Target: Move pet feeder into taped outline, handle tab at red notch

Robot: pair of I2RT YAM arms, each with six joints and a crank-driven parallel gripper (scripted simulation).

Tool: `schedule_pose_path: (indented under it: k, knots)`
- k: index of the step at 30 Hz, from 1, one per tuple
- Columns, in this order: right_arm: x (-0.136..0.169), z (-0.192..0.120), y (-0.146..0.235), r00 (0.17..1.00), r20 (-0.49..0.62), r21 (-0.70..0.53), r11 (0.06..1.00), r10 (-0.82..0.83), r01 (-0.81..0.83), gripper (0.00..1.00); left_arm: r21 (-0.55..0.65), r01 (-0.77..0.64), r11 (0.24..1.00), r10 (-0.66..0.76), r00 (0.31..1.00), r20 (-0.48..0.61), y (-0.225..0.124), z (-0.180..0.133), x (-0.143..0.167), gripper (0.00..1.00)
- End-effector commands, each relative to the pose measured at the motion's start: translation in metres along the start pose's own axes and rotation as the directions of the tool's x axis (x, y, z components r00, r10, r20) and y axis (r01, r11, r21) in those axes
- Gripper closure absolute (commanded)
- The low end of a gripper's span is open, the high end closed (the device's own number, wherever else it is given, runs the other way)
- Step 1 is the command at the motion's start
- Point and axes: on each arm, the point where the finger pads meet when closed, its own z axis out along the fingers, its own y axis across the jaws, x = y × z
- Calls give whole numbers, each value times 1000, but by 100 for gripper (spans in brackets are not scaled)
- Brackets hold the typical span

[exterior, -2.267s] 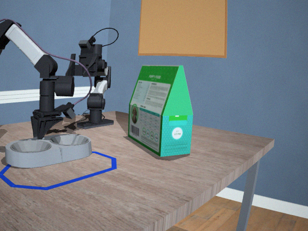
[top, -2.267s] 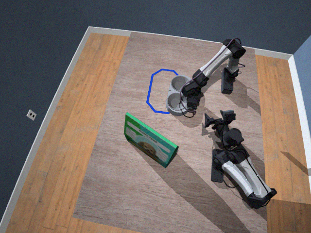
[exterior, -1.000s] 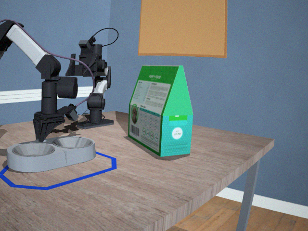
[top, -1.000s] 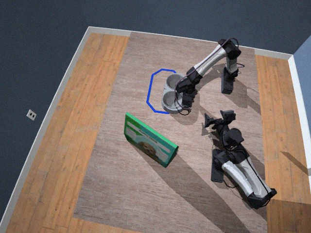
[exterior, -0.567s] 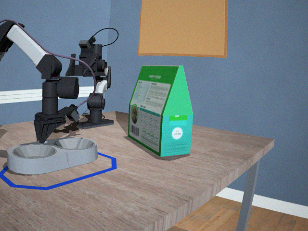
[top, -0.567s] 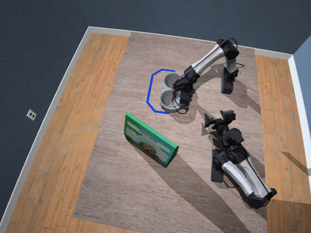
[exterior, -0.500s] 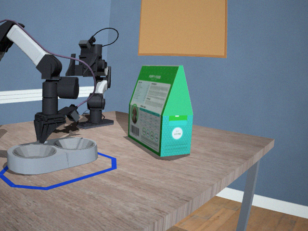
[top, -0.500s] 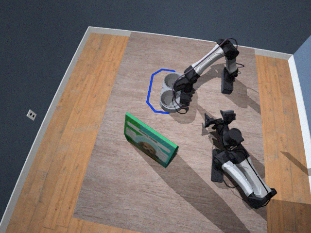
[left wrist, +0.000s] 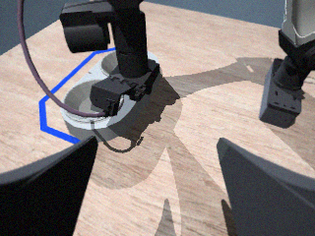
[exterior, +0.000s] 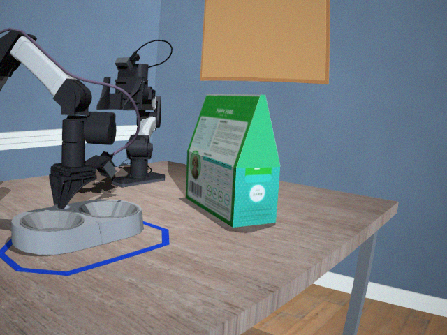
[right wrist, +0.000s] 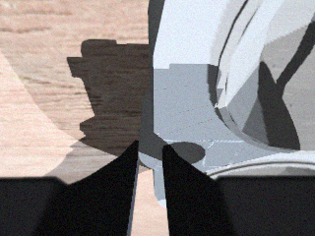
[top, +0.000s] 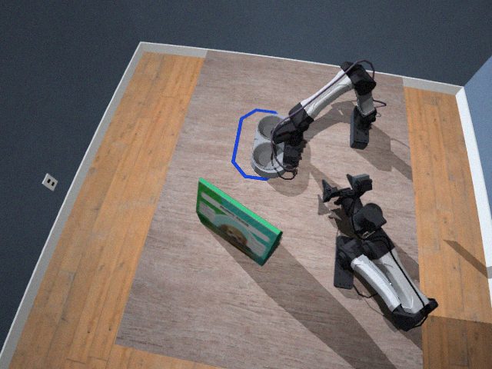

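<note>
Home-type rm: wood flr, wall outlet.

Feeder now farther left in top view, deeper into outline. In exterior view, feeder sits nearer and slightly right, gap to near tape narrower. Right gripper shifts left with it in top view, arm reaching out more.
</note>
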Motion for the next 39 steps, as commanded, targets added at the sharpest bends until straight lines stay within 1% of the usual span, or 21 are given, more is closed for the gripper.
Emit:
schedule_pose_path:
  k: [1,3,4,6,8,13,17,28,29,30,33,37,38,39]
  knots:
    - [8,1,-19,1000,-6,-5,1000,-26,25,88,-90,-6,996,10,999,39,17,0,-12,0]
    - [11,1,-28,999,-7,-7,999,-32,32,88,-122,-3,993,9,999,42,22,0,-12,0]
    - [9,2,-33,1000,4,12,1000,-8,8,88,-132,-2,991,8,999,43,24,0,-13,0]
    - [12,2,-34,1000,-4,-4,1000,-24,24,88,-142,-2,990,8,999,45,26,0,-13,0]
    - [12,2,-34,1000,-4,-4,1000,-24,24,88,-142,-2,990,8,999,45,26,0,-13,0]
    - [19,2,-55,1000,-2,0,1000,-28,28,88,-168,0,986,8,999,48,30,-1,-14,0]
    - [18,2,-64,1000,8,19,1000,-12,12,88,-169,0,986,8,999,48,31,-1,-14,0]
    - [18,2,-64,1000,8,19,1000,-12,12,88,-164,0,986,8,999,48,30,-1,-14,0]
    - [18,2,-64,1000,8,19,1000,-12,12,76,-164,0,986,8,999,48,30,-1,-14,0]
    - [17,-4,-62,1000,12,30,999,-17,17,64,-161,-2,987,8,999,35,29,-1,-11,0]
    - [16,-26,-65,1000,23,65,998,-17,16,63,-161,-2,987,8,999,35,29,-1,-11,0]
    - [13,-45,-63,999,32,83,996,-19,16,63,-161,-2,987,8,999,35,29,-1,-11,0]
    - [13,-48,-63,999,33,85,996,-18,15,63,-161,-2,987,8,999,35,29,-1,-11,0]
    - [15,-41,-64,1000,24,66,998,-18,17,63,-161,-2,987,8,999,35,29,-1,-11,0]
